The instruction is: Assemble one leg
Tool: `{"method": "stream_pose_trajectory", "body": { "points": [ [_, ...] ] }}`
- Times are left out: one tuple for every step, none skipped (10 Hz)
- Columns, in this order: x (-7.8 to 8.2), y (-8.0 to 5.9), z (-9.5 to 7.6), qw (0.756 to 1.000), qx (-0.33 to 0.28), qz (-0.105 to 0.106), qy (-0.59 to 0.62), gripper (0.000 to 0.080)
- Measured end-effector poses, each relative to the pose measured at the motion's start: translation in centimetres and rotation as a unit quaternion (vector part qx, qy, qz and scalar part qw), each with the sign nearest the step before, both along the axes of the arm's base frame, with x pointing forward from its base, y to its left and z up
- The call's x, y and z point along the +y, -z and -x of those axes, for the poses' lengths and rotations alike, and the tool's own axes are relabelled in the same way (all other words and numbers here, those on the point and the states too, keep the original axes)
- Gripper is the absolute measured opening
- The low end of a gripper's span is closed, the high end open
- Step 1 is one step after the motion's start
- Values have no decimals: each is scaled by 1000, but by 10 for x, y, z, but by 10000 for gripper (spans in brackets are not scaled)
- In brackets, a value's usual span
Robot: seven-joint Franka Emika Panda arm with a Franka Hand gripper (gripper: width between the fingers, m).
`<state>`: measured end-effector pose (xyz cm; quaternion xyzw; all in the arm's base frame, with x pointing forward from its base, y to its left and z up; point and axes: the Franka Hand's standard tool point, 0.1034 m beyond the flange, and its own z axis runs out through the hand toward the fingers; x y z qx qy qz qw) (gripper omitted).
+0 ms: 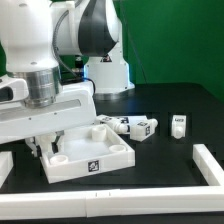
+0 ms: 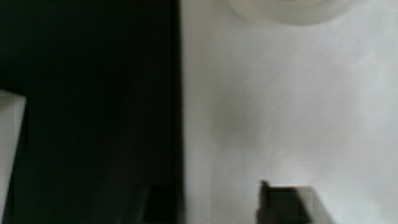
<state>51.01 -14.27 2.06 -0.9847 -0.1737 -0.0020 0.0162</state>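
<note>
At the tray's [image 1: 70,170] corner the claw [image 1: 48,148] sits half hidden; whether it grips, I cannot tell.

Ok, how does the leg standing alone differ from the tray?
The tray is far larger than the leg. The tray is a flat square with a rim; the leg is a small block. The tray sits under the gripper; the leg stands clear. Both are white with tags.

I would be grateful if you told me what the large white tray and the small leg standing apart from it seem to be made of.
The tray looks like white moulded plastic, matte, with smooth edges and no grain. The leg looks like the same plastic. Its black-and-white tag sticker may be printed paper, though it is too small to be sure.
</note>
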Motion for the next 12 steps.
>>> {"method": "stream_pose_trajectory", "body": {
  "points": [
    [0,0,-1,1000,0,0,2,93],
    [5,-4,-9,1000,-3,1,27,93],
    [12,-7,-17,999,-8,1,46,51],
    [20,-8,-22,997,-9,1,72,51],
    [32,-8,-26,993,-11,1,119,51],
    [48,-7,-29,990,-10,1,142,51],
    [55,-6,-32,988,-6,-1,157,51],
    [60,-7,-36,985,-3,-4,174,51],
    [68,-7,-39,984,-3,-5,180,51],
    [75,-7,-41,984,-2,-5,176,51],
    [76,-7,-41,988,-3,-6,157,51],
    [70,-5,-36,989,0,-8,149,51]
  ]
}}
